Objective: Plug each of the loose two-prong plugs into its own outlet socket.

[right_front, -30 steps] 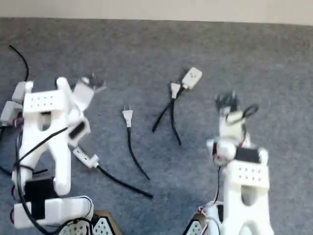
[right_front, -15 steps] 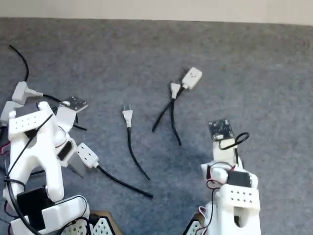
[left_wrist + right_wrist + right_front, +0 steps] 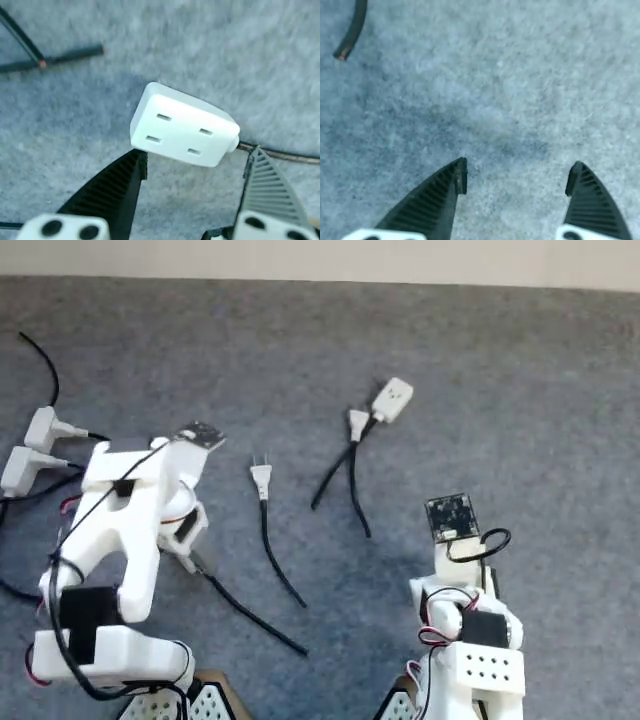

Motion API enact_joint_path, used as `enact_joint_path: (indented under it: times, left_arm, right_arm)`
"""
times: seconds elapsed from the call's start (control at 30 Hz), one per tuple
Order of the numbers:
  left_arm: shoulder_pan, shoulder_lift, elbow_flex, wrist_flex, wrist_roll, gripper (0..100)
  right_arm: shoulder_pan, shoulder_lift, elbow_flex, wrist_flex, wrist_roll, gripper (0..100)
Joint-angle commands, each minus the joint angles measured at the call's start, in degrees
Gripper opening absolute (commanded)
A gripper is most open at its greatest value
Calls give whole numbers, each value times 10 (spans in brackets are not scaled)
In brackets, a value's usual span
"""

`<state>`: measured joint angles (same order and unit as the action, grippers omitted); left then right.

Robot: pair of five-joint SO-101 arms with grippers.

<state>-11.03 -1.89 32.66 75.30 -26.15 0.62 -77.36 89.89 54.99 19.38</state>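
- The left gripper (image 3: 197,156) is hanging open just above a white socket block (image 3: 182,131), one finger on either side of it. I judge this stance is lining up a grasp across the block's length.
- The socket block is lying flat with its slots facing up and its black cable (image 3: 280,156) running out of one end, which is likely why the arm is standing over it rather than beside it.
- The right gripper (image 3: 518,164) is hovering with its fingers wide apart over bare mat, holding nothing. A cut cable end (image 3: 350,35) is lying well off to one side, and the arm is probably waiting its turn.
- A loose plug (image 3: 260,476) is lying between the two arms, prongs pointing toward the far edge and well apart from any socket, so it is not yet plugged in.
- Farther off, a second plug (image 3: 357,423) is lying just beside a small socket (image 3: 392,400) with their cables crossing. I cannot tell whether the two are touching.
- A grey fuzzy mat (image 3: 520,390) is covering the table, and a pale strip (image 3: 320,258) is running along its far edge.
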Motion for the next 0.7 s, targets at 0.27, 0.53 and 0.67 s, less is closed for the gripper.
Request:
enact_joint_path:
  times: [0.27,0.53,0.67]
  left_arm:
    - [45,92,-119,-1,100,316]
    - [53,153,-152,0,162,223]
    - [66,163,-159,21,148,50]
  right_arm:
    - [-4,-9,-2,-9,-4,300]
    - [-4,-8,0,-26,-5,300]
    - [-4,-8,0,-26,-6,300]
